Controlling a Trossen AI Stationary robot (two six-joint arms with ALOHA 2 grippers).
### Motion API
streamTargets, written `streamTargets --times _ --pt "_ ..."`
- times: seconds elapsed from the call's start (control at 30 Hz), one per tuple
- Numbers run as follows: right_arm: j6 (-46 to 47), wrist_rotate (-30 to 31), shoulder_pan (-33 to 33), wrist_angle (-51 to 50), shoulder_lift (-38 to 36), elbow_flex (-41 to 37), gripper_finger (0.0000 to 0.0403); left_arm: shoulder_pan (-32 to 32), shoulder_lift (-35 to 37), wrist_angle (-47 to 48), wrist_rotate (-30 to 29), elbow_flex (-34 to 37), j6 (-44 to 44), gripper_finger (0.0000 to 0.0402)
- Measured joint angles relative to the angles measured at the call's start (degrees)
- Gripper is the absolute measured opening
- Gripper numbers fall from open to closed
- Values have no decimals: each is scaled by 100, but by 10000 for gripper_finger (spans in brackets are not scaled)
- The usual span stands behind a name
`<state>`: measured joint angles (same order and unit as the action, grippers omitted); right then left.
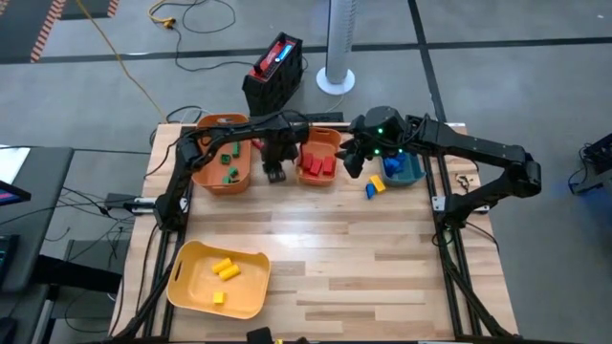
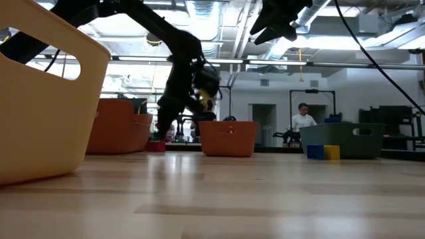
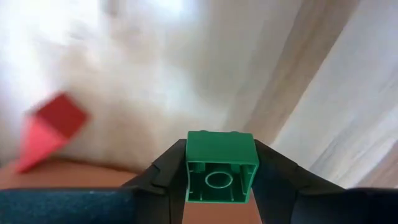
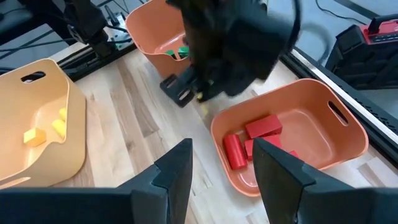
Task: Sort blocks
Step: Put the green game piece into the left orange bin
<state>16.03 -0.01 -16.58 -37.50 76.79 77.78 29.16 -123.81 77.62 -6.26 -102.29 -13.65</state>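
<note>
Green block point(image 3: 221, 167): held between the fingers of the left claw point(image 1: 276, 173), low at the bench point(image 1: 382, 277), 12 o'clock.
Right claw point(image 4: 221, 163): half open, empty, above the red bin point(image 4: 323, 118).
Bin with green blocks: at 11 o'clock.
Risk: grip is narrow; the block could slip if lifted fast.

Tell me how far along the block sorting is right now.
Mostly sorted: green blocks lie in the left orange bin, red blocks in the middle orange bin, yellow blocks in the yellow bin. In hand: the left gripper grips a green block. Left: a blue and a yellow block on the table beside the teal bin; the right gripper hangs open, empty.
</note>
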Motion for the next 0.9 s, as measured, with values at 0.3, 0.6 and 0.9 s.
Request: streamTargets --times 0.3,0.6,0.9 --pt "2 0 0 -207 0 0 179 824 1188 408 4 -77 656 131" --pt "-111 2 -83 -210 0 0 179 1486 2047 242 190 1397 1078 131" --pt "-107 4 -57 -238 0 0 179 1525 2467 -667 470 2833 1252 212"
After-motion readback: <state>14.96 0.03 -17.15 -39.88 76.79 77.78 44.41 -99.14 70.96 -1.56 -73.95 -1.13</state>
